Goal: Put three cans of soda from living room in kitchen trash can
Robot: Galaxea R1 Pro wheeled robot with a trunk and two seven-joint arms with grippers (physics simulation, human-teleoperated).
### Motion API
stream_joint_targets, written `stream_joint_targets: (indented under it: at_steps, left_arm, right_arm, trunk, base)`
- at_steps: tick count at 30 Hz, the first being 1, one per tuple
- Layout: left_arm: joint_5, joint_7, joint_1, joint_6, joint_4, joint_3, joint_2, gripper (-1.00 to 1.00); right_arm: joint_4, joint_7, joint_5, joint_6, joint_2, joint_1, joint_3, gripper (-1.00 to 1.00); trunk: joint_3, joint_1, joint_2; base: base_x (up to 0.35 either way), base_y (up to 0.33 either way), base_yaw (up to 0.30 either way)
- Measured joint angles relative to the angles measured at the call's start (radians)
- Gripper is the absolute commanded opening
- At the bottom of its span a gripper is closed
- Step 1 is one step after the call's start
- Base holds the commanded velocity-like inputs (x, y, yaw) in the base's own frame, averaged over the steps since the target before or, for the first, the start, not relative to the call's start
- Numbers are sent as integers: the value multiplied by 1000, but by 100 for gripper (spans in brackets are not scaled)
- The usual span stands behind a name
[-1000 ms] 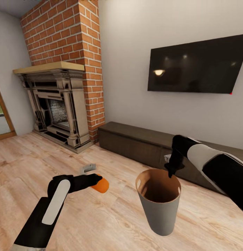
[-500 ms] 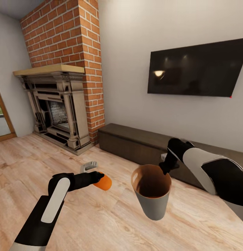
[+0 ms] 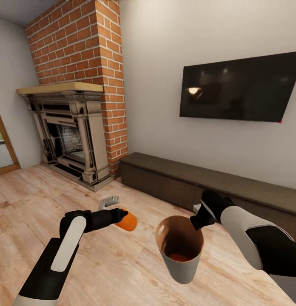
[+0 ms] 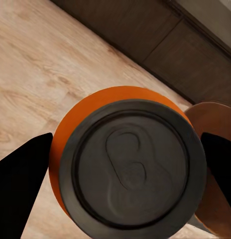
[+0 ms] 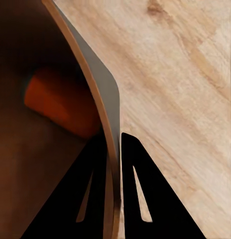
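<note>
The tash can (image 3: 179,255) is a tapered bin, grey outside and glossy copper inside, with one orange can (image 5: 58,102) lying in the bottom. Since a second ago it's dropped lower and tipped its mouth more toward the head camera. The right gripper (image 5: 114,149) is pinched tight on its rim above the floor, and the left gripper (image 3: 121,216) is closed around another orange soda can (image 3: 127,222), just beside the bin.

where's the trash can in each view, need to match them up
Head view: trash can, lower centre, its rim pinched by the right gripper.
Left wrist view: copper edge behind the orange can.
Right wrist view: rim between the fingers.
Shared landmark: wood floor.
</note>
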Motion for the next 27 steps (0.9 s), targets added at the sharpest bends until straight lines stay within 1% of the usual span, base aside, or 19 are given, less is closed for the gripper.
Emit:
stream_joint_targets:
  at_steps: [1, 2, 3, 4, 5, 7, 8, 9, 11, 13, 14, 17, 20, 21, 22, 27]
  left_arm:
    - [0, 0, 0, 0, 0, 0, 0, -100]
    - [0, 0, 0, 0, -1, 0, 0, -100]
    - [0, 0, 0, 0, -2, -1, 0, -100]
    - [0, 0, 0, 0, -4, -1, 0, -100]
    - [1, 0, 0, 0, -7, -4, 0, -100]
    - [3, 0, 0, 0, -9, -17, 0, -100]
    - [2, -1, 0, 0, -10, -23, 0, -100]
    - [4, -2, 0, -1, -12, -36, -1, -100]
    - [3, -3, 0, -1, -13, -52, -4, -100]
    - [8, -5, 0, -1, -14, -82, -19, -100]
    - [3, -5, 0, 0, -15, -89, -22, -100]
    - [4, -7, 1, -1, -27, -117, -29, -100]
    - [3, -7, 1, 0, -32, -128, -31, -100]
    - [3, -7, 1, 0, -33, -130, -31, -100]
    - [3, -7, 1, 0, -33, -131, -32, -100]
    - [3, -9, 2, 0, -34, -135, -32, -100]
  right_arm:
    - [-1, -33, 13, -12, 9, 7, -13, -100]
    - [-1, -49, 28, -17, 15, 9, -12, -100]
    - [-1, -76, 41, -23, 27, 13, -18, -100]
    - [-1, -90, 43, -25, 32, 14, -23, -100]
    - [-2, -112, 35, -27, 38, 16, -36, -100]
    - [-1, -131, 11, -26, 44, 18, -56, -100]
    - [-2, -135, 2, -28, 45, 18, -63, -100]
    - [-1, -142, -3, -35, 47, 19, -68, -100]
    - [1, -148, 2, -45, 49, 19, -64, -100]
    - [4, -155, 15, -56, 51, 21, -56, -100]
    - [5, -155, 19, -58, 51, 21, -53, -100]
    - [7, -157, 20, -62, 64, 22, -51, -100]
    - [8, -155, -6, -60, 71, 23, -70, -100]
    - [8, -155, -9, -60, 72, 23, -72, -100]
    - [8, -156, -8, -60, 73, 23, -72, -100]
    - [8, -159, 22, -64, 74, 23, -53, -100]
  trunk:
    - [3, -4, 7]
    - [6, -8, 14]
    - [9, -11, 21]
    - [13, -15, 28]
    - [16, -19, 35]
    - [22, -27, 49]
    - [25, -31, 56]
    - [28, -35, 63]
    - [35, -42, 77]
    - [41, -50, 91]
    - [44, -54, 98]
    - [53, -65, 119]
    - [63, -77, 140]
    - [66, -81, 147]
    - [69, -84, 154]
    - [85, -104, 189]
  base:
    - [0, 0, 0]
    - [0, 0, 0]
    - [0, 0, 0]
    - [0, 0, 0]
    - [0, 0, 0]
    - [0, 0, 0]
    - [0, 0, 0]
    - [0, 0, 0]
    - [0, 0, 0]
    - [0, 0, 0]
    - [0, 0, 0]
    - [0, 0, 0]
    - [0, 0, 0]
    - [0, 0, 0]
    - [0, 0, 0]
    - [0, 0, 0]
